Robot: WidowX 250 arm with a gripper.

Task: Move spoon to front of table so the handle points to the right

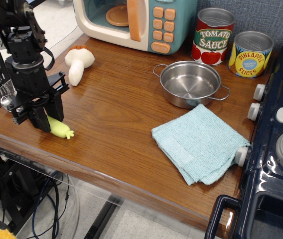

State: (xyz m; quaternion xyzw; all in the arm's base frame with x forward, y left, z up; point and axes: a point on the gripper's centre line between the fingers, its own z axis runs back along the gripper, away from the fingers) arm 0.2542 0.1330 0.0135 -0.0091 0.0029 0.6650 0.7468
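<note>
The spoon's light yellow-green handle (60, 129) lies low on the brown table (116, 129) near the front left corner, its nub end pointing right and a little toward the front edge. My black gripper (45, 117) stands upright over the spoon's other end, with its fingers closed on it. The silver bowl of the spoon is hidden behind the fingers. The handle looks to be touching the tabletop or just above it.
A white mushroom toy (77, 62) lies behind the gripper. A toy microwave (136, 22) stands at the back. A steel pot (190, 83), two cans (212, 36) and a light blue cloth (200, 142) are to the right. The dark blue stove (276, 149) bounds the right side.
</note>
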